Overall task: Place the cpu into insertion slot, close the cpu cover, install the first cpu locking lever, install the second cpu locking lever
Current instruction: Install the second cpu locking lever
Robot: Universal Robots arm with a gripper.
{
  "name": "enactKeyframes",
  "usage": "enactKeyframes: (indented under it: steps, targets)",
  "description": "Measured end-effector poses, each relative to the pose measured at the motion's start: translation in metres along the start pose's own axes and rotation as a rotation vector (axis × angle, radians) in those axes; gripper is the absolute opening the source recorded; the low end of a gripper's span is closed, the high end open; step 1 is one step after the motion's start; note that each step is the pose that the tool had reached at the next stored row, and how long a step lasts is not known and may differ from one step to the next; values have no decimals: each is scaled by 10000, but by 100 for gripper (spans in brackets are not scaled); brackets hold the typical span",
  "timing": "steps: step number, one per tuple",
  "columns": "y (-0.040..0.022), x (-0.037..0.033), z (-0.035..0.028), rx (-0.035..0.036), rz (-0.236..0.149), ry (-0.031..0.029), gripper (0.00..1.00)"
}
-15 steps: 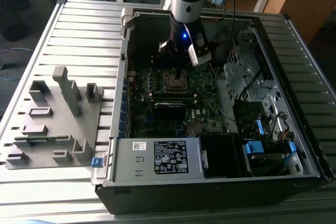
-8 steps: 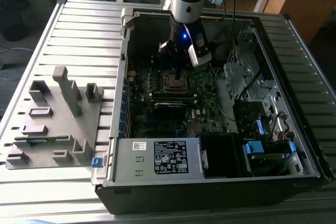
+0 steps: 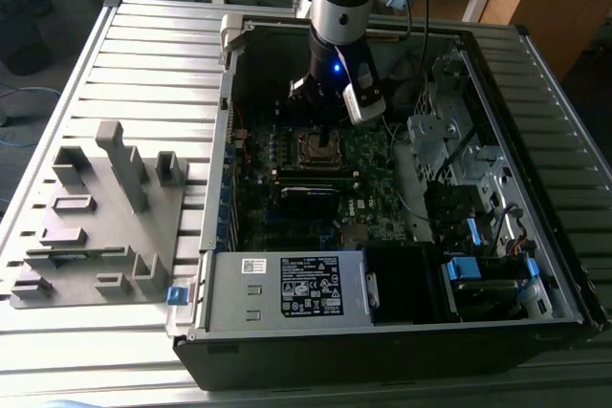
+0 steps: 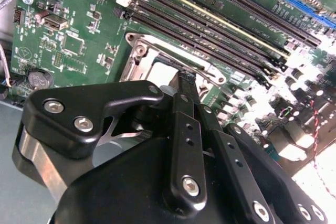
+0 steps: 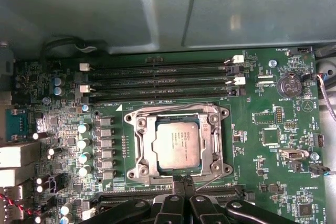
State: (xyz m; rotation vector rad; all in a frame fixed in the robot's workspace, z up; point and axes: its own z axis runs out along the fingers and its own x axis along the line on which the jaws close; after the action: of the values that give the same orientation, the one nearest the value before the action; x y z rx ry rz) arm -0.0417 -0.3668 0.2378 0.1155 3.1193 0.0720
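Note:
In the first wrist view the cpu (image 5: 176,148) lies flat in the insertion slot (image 5: 137,174), its silver-tan face showing. The cpu cover (image 5: 211,145) lies down around it as a silvery frame. My gripper (image 5: 181,183) sits at the socket's edge beside the memory slots' opposite side, fingers pressed together. A thin metal lever rod (image 5: 209,180) slants from the fingertips toward a socket corner. In the second wrist view the fingertips (image 4: 185,78) touch the socket's rim (image 4: 137,51). In the exterior view the gripper (image 3: 322,105) hangs just above the socket (image 3: 318,147) inside the case.
Long black memory slots (image 5: 157,80) run along one side of the socket, capacitors (image 5: 84,142) along another. The open computer case (image 3: 382,265) lies on a slatted metal table (image 3: 143,54). A grey fixture block (image 3: 105,217) stands at the exterior view's left. Drive cages (image 3: 449,140) are at its right.

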Motion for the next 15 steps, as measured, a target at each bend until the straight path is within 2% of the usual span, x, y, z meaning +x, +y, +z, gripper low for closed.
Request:
enactKeyframes:
  steps: [7, 15]
  targets:
    - [-18, -2, -1, 0, -1, 0, 11]
    - [-72, -6, -3, 0, 0, 0, 11]
